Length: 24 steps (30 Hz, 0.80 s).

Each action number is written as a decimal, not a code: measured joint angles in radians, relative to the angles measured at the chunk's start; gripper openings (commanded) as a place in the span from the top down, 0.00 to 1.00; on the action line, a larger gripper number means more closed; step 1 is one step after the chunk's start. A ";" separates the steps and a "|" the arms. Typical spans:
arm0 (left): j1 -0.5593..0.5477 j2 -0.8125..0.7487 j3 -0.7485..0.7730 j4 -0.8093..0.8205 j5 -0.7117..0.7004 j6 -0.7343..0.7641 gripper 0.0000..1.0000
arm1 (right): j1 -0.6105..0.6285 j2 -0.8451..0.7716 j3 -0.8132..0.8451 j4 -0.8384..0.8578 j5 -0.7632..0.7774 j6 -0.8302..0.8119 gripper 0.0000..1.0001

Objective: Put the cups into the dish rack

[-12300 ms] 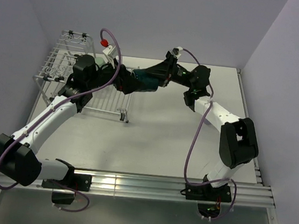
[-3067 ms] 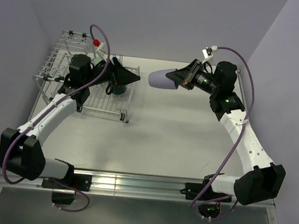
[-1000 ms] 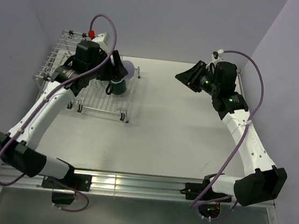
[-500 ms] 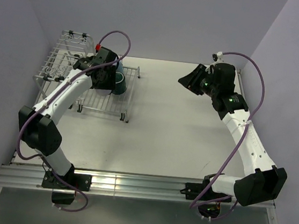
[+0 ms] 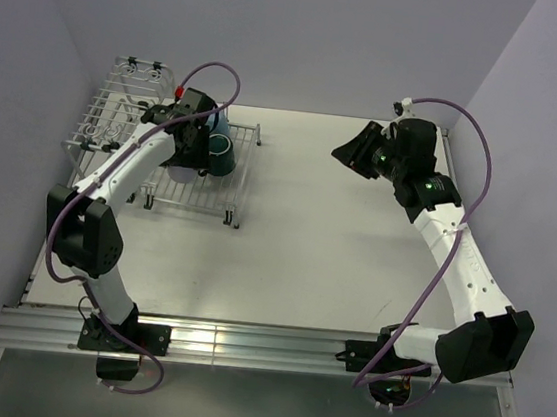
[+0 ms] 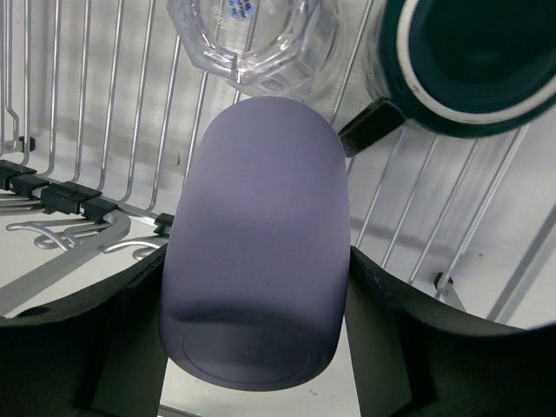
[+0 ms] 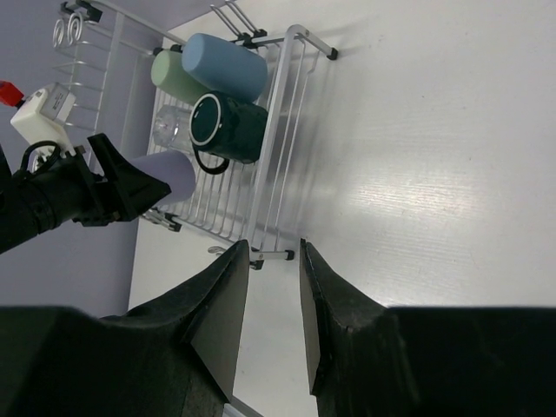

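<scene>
The left hand (image 6: 252, 291) is clamped on the lavender cup (image 6: 256, 261), one dark finger against each flank. The cup's flat base faces the wrist and its far end points at the clear glass (image 6: 252, 39). It hangs over the flat grid tray of the dish rack (image 5: 108, 119), and whether it already touches the wires cannot be told. On the same tray the dark green mug (image 6: 469, 61) lies just beside the glass, its handle reaching toward the lavender cup. The light blue cup (image 7: 224, 66) and pale green cup (image 7: 169, 74) lie at the rack's far end. So this looks like the last of the five, with only the set-down left. To do it well, I would lower the cup straight down onto the bare wires on the near side of the glass. It should stay short of the glass and off the mug handle, since a nudge there could shove either one. A smooth tumbler on its side will likely roll across wires, so it is better to settle it into a gap between two wires. The fingers should part only once the cup's weight is carried, then lift straight up. The right hand (image 7: 272, 252) hovers over the counter (image 7: 417, 174) well away from the rack's open side. Its fingers stand a narrow gap apart with nothing between them, and it has no part in this step.
</scene>
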<state>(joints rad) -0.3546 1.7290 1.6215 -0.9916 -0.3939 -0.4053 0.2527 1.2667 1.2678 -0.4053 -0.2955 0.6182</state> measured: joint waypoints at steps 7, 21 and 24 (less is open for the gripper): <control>0.026 0.029 -0.018 0.015 0.015 0.009 0.91 | 0.000 0.006 -0.001 -0.001 0.000 -0.007 0.63; 0.032 0.082 -0.034 0.026 0.029 0.019 0.49 | 0.003 0.024 -0.001 -0.001 0.000 -0.008 0.63; 0.032 0.082 -0.038 0.027 0.028 0.019 0.39 | 0.004 0.031 -0.001 -0.001 0.000 -0.008 0.63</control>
<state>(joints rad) -0.3222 1.8111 1.5833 -0.9646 -0.3656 -0.3862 0.2565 1.2976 1.2671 -0.4065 -0.2951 0.6102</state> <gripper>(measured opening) 0.717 0.369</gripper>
